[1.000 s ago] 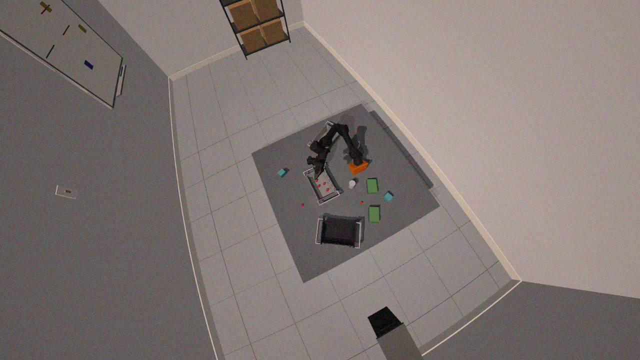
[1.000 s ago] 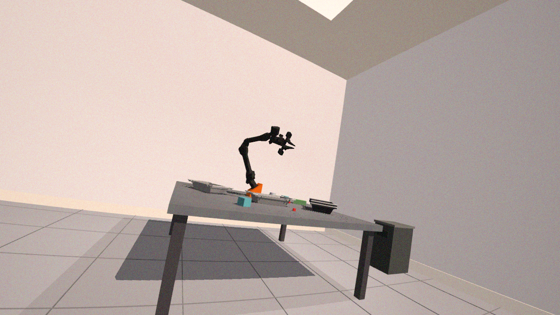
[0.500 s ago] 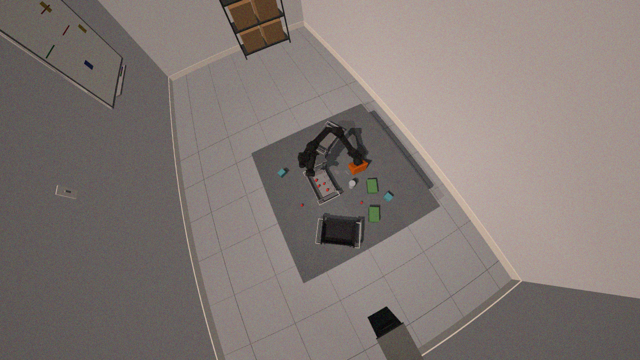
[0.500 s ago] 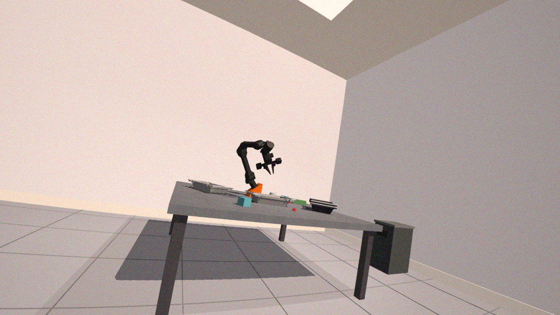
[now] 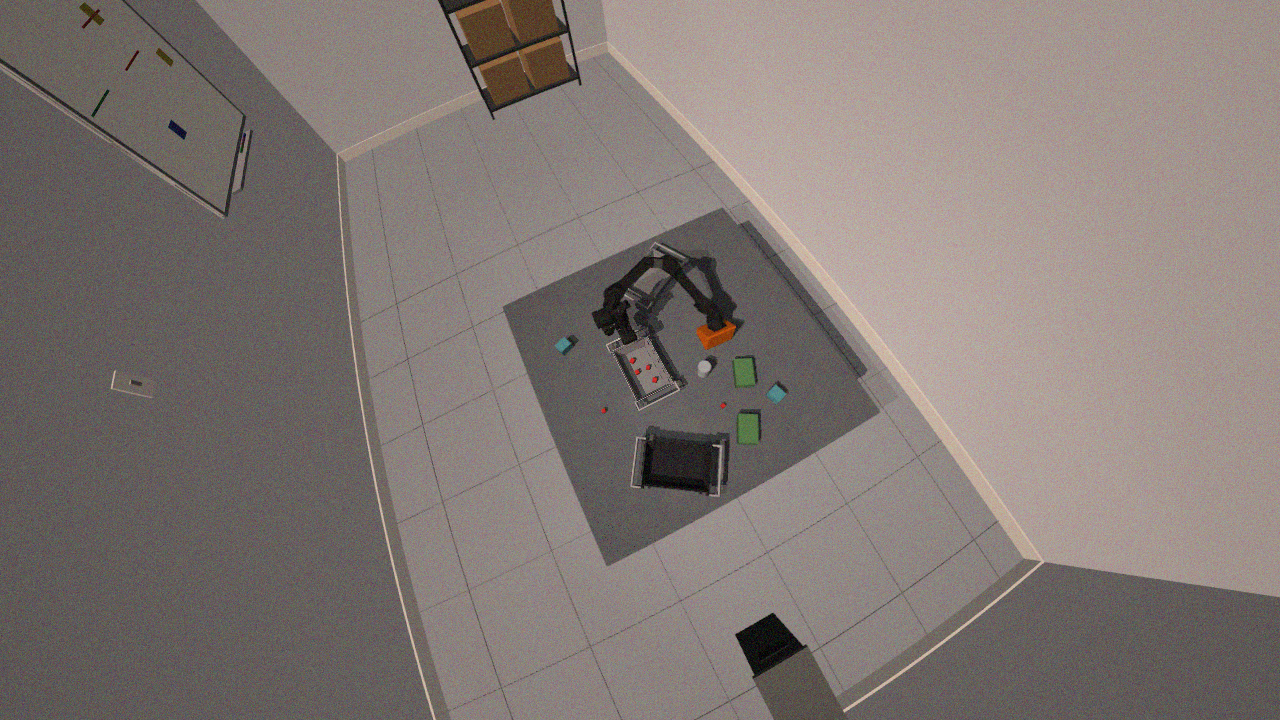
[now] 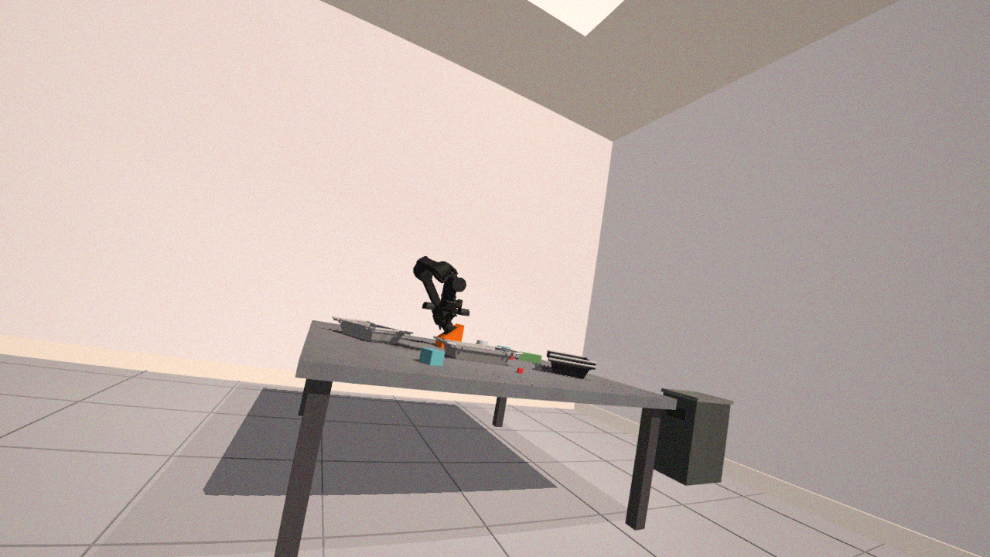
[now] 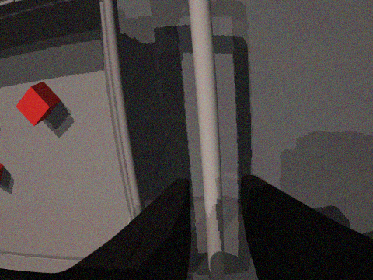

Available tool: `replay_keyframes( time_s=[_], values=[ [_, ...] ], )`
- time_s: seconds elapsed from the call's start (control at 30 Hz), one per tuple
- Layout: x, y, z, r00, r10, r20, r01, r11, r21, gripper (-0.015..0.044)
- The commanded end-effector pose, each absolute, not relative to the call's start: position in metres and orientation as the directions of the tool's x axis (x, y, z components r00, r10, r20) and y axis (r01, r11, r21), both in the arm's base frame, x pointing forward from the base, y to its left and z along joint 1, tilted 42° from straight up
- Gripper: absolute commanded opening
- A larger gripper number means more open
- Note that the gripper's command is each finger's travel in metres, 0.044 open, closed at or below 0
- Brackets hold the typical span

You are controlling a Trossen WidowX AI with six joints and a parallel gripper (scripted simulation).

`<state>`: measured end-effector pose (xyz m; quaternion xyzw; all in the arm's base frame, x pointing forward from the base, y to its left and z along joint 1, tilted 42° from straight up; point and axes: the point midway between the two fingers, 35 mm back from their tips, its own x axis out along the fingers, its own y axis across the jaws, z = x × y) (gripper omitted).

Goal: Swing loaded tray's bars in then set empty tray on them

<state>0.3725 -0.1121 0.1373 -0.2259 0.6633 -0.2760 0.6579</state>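
Note:
The loaded tray (image 5: 623, 374) (image 6: 477, 352) (image 7: 122, 128) stands on the table with several small red blocks (image 5: 632, 360) (image 7: 33, 104) inside. One wire bar (image 7: 204, 97) is swung out beyond its end nearer the arm; the other bar (image 5: 659, 399) is out at the opposite end. My gripper (image 5: 631, 340) (image 7: 214, 190) points down at the near bar. Its fingers are partly open, one on each side of the bar, with a gap on both sides. The empty tray (image 5: 650, 282) (image 6: 370, 332) lies behind, partly hidden by the arm in the top view, its bars out at its ends.
A black tray (image 5: 687, 436) (image 6: 571, 365) with bars stands beyond the loaded tray. Two green blocks (image 5: 744, 371) (image 5: 748, 428), two teal cubes (image 5: 563, 345) (image 5: 776, 393), a white cylinder (image 5: 704, 368) and two loose red blocks (image 5: 604, 411) (image 5: 723, 405) lie around. The arm's base is orange.

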Motion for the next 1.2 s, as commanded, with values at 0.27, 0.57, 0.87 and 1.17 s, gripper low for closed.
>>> replay_keyframes(
  time_s=[0.27, 0.57, 0.87, 1.17],
  values=[
    [0.371, -0.126, 0.122, -0.049, -0.670, -0.741, 0.034, 0.740, -0.672, 0.0084],
    [0.368, -0.152, 0.094, -0.049, -0.672, -0.739, 0.034, 0.738, -0.674, 0.0084],
    [0.368, -0.148, 0.093, -0.049, -0.672, -0.739, 0.034, 0.738, -0.673, 0.0084],
    [0.370, -0.117, 0.099, -0.049, -0.671, -0.740, 0.034, 0.740, -0.672, 0.0084]
  ],
)
